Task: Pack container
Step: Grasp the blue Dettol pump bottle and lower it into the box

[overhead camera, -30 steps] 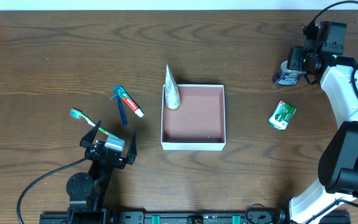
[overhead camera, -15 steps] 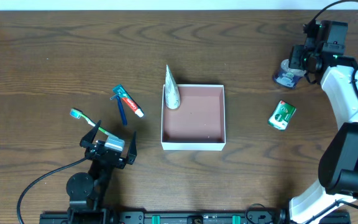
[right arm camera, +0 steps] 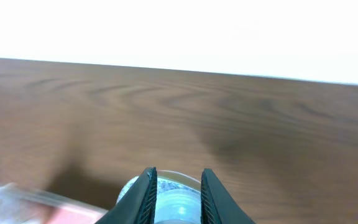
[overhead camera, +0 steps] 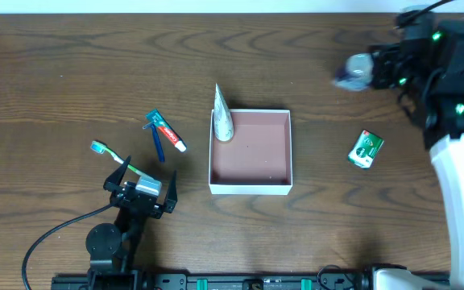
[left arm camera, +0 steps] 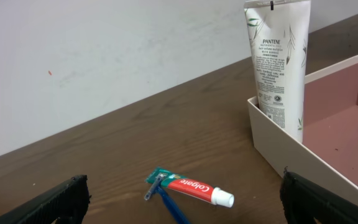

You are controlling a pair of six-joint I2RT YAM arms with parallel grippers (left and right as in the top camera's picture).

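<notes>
Right gripper (right arm camera: 177, 174), clamped on a small bottle (overhead camera: 353, 71) near the tabletop's far right corner, has the container (overhead camera: 250, 188) leftward, toward centre; left gripper (overhead camera: 143, 179) gapes empty.

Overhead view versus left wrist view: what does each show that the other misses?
Only overhead: the toothbrush, the green packet and the right gripper closed on a small bottle. Only left wrist: the Pantene print on the tube. Both: the tube standing in a corner of the container, the toothpaste and the razor.
</notes>
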